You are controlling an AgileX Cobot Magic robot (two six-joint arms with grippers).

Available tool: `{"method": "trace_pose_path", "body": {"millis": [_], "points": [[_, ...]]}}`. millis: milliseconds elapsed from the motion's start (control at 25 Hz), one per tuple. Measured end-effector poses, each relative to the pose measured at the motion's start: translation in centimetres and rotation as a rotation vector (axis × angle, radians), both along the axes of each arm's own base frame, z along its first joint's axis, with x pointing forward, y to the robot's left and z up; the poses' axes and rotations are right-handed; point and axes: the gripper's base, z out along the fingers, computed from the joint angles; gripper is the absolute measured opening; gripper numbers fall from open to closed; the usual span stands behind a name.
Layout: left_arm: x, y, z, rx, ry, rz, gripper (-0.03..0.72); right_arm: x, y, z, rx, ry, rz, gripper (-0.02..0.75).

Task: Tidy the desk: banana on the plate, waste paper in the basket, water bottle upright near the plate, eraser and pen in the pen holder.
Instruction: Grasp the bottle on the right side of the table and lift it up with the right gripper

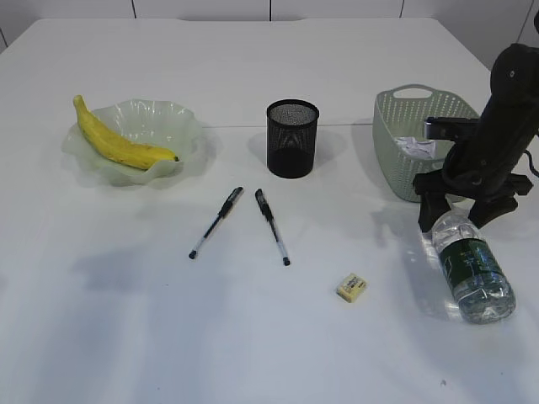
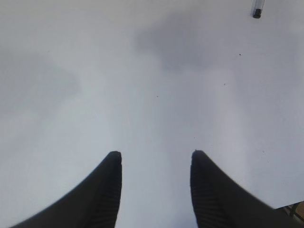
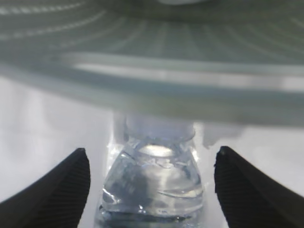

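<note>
The water bottle lies on its side at the right, cap toward the basket. My right gripper is open, its fingers on either side of the bottle's neck; in the right wrist view the bottle's shoulder sits between the fingers, not touching them. The banana lies on the glass plate at the left. Waste paper is in the basket. Two pens and the yellow eraser lie on the table before the black mesh pen holder. My left gripper is open over bare table.
The basket rim fills the top of the right wrist view, close behind the bottle's cap. A pen tip shows at the top right of the left wrist view. The left arm is out of the exterior view.
</note>
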Motion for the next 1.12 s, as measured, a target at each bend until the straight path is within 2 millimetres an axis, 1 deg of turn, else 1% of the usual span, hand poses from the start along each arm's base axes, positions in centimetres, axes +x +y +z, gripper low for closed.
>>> {"method": "trace_pose_path", "body": {"millis": [480, 560, 680, 800, 880, 1120], "points": [[0.1, 0.0, 0.04, -0.001, -0.011, 0.002, 0.326, 0.04, 0.0, -0.65, 0.001, 0.019, -0.006, 0.585], [0.1, 0.0, 0.04, -0.001, -0.011, 0.002, 0.326, 0.04, 0.0, -0.65, 0.001, 0.019, -0.007, 0.547], [0.1, 0.0, 0.04, -0.001, -0.011, 0.002, 0.326, 0.02, 0.02, -0.65, 0.003, 0.022, -0.01, 0.461], [0.11, 0.0, 0.04, -0.001, -0.013, 0.002, 0.326, -0.04, 0.02, -0.66, 0.003, 0.028, -0.009, 0.395], [0.11, 0.0, 0.04, -0.001, -0.013, 0.002, 0.326, -0.07, 0.02, -0.61, 0.003, 0.034, -0.009, 0.381], [0.11, 0.0, 0.04, -0.001, -0.013, 0.002, 0.326, -0.33, 0.08, -0.62, 0.01, 0.062, -0.009, 0.377]]}}
